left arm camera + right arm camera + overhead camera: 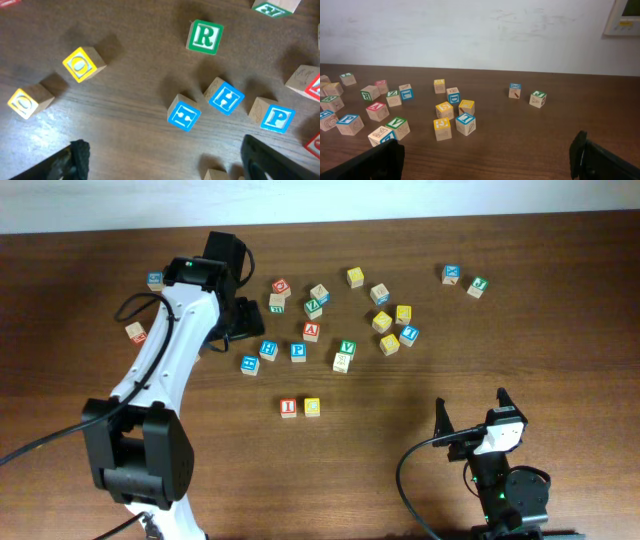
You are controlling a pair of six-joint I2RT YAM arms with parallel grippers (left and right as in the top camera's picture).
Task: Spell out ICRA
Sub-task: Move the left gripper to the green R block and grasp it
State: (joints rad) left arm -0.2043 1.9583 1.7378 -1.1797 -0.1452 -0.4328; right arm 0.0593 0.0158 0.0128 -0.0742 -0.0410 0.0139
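Note:
A red I block and a yellow block stand side by side in front of the scattered blocks. A red A block lies in the scatter. In the left wrist view a green R block lies face up beyond three blue blocks, one a P. My left gripper is open and empty, held above the table by the blue blocks. My right gripper is open and empty at the front right, far from any block.
Several lettered blocks are scattered across the middle back, with a yellow cluster on the right. Two blocks sit far right, two more far left. Two yellow blocks lie left of the left gripper. A white wall backs the table.

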